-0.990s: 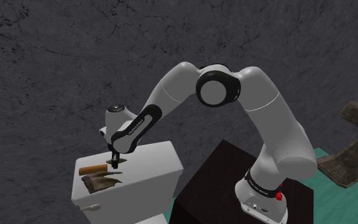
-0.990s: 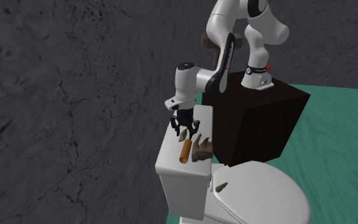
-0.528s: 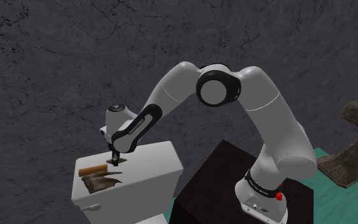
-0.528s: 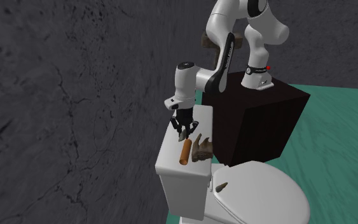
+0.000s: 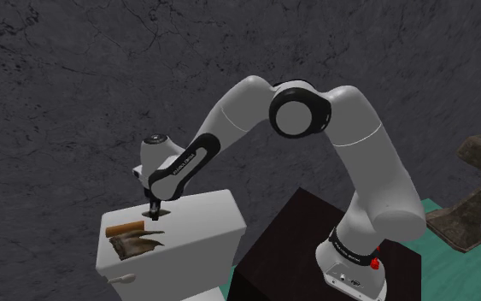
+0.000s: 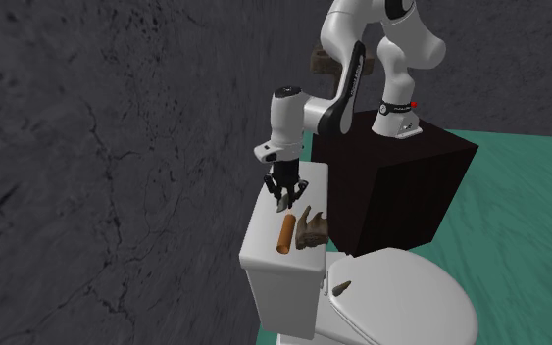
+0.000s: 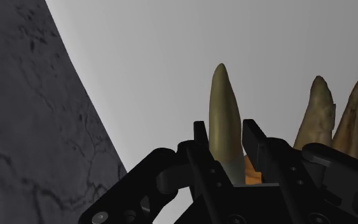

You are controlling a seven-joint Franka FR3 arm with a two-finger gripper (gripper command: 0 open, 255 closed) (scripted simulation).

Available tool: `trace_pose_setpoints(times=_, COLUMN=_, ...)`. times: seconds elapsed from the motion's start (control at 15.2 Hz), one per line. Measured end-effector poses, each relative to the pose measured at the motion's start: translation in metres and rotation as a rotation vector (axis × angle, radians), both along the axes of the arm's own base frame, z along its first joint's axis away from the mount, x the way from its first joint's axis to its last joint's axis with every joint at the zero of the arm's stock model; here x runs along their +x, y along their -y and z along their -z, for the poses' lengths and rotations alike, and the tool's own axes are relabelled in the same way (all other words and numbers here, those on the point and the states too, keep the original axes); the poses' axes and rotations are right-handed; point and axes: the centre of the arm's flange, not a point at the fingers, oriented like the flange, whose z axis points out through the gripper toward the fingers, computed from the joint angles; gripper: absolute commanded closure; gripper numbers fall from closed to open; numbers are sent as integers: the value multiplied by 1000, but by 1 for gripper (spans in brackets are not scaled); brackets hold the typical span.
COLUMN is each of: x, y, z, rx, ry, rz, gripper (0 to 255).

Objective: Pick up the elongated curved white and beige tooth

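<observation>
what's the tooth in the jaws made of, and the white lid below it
The tooth looks like bone or aged ivory: olive-tan, smooth and dull, with no gloss. The render leaves the exact material open. The lid is drawn flat white with no grain or shine. Ceramic is a fair guess, since it tops a toilet tank, but nothing plainly shows it.

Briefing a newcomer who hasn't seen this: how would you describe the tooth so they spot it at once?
Over the white toilet tank lid by the dark wall, look at the black gripper. Clasped in it is the tooth: one smooth olive-beige tapered point, unlike the orange-brown cylinder and jagged brown many-pointed piece nearby.
</observation>
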Motion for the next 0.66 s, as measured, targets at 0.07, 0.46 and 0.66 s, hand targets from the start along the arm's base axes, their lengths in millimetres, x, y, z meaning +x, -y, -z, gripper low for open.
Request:
trace_pose_setpoints(times=0.07, x=1, y=1, z=-5, rx=0, ry=0, rz=0, gripper=255)
trace_pose_setpoints(times=0.46, x=2, y=1, z=-37, rx=0, ry=0, rz=0, gripper=255)
trace_pose_setpoints(times=0.66, x=0, y=0, z=-50, rx=0, ry=0, rz=0, gripper=255)
